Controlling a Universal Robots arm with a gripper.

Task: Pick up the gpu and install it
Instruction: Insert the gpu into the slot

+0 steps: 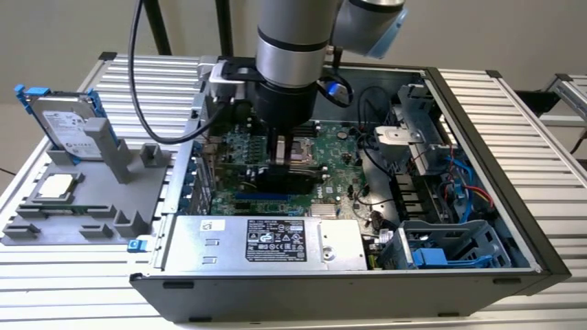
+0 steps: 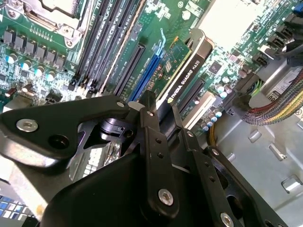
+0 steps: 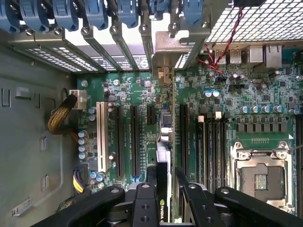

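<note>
My gripper reaches down inside the open computer case and is shut on the gpu, a thin card with a black cooler. In the second wrist view the gpu shows its green board edge and black face, held on edge beside the blue expansion slot between my fingers. In the first wrist view the gpu is seen edge-on between the long black slots of the motherboard, under my gripper. I cannot tell whether the card touches a slot.
A silver hard drive with blue tabs and a small square processor chip sit on a grey holder outside the case, on the exterior view's left. The power supply, a drive cage, cables and the CPU socket surround the card.
</note>
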